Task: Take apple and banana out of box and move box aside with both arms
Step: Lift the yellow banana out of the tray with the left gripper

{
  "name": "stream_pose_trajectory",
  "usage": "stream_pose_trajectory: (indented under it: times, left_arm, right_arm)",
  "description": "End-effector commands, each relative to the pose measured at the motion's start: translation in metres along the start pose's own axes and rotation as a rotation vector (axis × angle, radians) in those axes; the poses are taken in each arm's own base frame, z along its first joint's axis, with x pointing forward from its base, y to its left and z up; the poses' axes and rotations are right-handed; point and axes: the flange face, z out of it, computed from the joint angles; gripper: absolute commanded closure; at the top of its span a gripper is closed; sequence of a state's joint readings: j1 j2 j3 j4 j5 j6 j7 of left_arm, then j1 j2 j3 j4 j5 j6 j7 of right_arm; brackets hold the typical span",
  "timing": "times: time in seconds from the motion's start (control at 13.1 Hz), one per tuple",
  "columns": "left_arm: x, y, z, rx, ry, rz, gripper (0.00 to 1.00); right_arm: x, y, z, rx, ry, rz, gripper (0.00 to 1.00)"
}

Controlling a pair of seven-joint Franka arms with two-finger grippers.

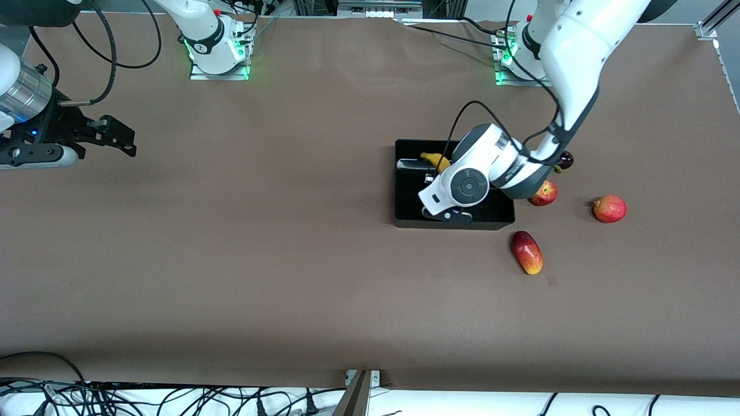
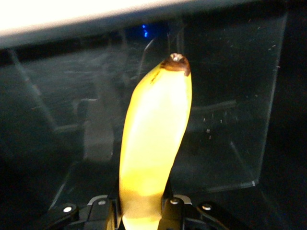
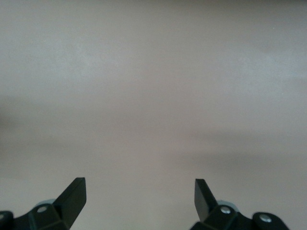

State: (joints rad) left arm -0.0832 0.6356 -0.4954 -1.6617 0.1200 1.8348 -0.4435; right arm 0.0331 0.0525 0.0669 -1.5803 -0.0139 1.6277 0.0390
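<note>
Item: banana (image 2: pixel 153 143). We find it inside the box (image 1: pixel 404 216), in the part of the box farther from the front camera, mostly hidden under the left arm's wrist in the front view. We see its long axis running straight out from the left gripper (image 2: pixel 142 203) toward the dark tip, with the fruit between the jaws at the end near the wrist.

Item: left gripper. We see it down in the box, its fingers (image 2: pixel 103 201) pressed onto the banana's sides; the pinch looks set. We judge that the coming move is a lift straight up, since the box walls stand all around the fruit and its long body must clear the rim.

Item: right gripper (image 3: pixel 140 194). We note it waits with fingers spread over bare table (image 1: pixel 260 260) at the right arm's end, well apart from the box.

Item: apple (image 1: pixel 544 193). We find it already out, on the table just beside the box wall toward the left arm's end.

Item: box. We judge it not yet moved aside; the left arm is far nearer to it.
</note>
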Motion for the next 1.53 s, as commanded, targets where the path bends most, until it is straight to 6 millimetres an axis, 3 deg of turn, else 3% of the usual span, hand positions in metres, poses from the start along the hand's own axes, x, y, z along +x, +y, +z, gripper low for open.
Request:
stream_pose_trajectory:
  times: [0.0,0.15,0.31,0.38,0.53,0.69,0.84,0.99,1.14,1.37,1.45]
  left_arm:
    - [-0.006,-0.009,-0.06,0.024,0.0,-0.008,1.0]
    - [-0.005,-0.016,-0.076,0.019,0.004,-0.021,1.0]
    - [-0.004,-0.043,-0.107,0.011,0.01,-0.057,1.0]
    - [-0.003,-0.068,-0.117,0.013,-0.013,-0.049,1.0]
    - [0.011,-0.152,-0.119,0.039,-0.013,0.0,1.0]
    - [0.034,-0.234,-0.097,0.119,-0.004,0.039,1.0]
    - [0.056,-0.291,-0.07,0.131,0.062,0.089,1.0]
    - [0.064,-0.34,-0.048,0.094,0.082,0.164,1.0]
    - [0.073,-0.361,-0.02,0.073,0.098,0.184,1.0]
    - [0.077,-0.368,0.012,0.082,0.12,0.198,1.0]
    - [0.079,-0.371,0.024,0.08,0.131,0.193,0.69]
  right_arm:
    - [-0.002,0.0,-0.005,0.0,-0.001,-0.008,0.0]
    - [-0.002,0.0,-0.005,0.0,-0.001,-0.008,0.0]
    - [-0.003,0.0,-0.005,0.0,-0.003,-0.008,0.0]
    - [-0.002,0.0,-0.005,0.0,-0.001,-0.008,0.0]
    - [-0.002,0.0,-0.005,0.0,-0.001,-0.008,0.0]
    - [-0.002,0.0,-0.006,0.0,0.0,-0.008,0.0]
    - [-0.002,0.0,-0.005,0.0,-0.001,-0.008,0.0]
    - [-0.002,0.0,-0.006,0.0,0.0,-0.008,0.0]
    - [-0.002,0.0,-0.006,0.0,0.002,-0.008,0.0]
    - [-0.002,0.0,-0.006,0.002,0.002,-0.008,0.0]
    - [-0.002,0.0,-0.006,0.0,0.002,-0.008,0.0]
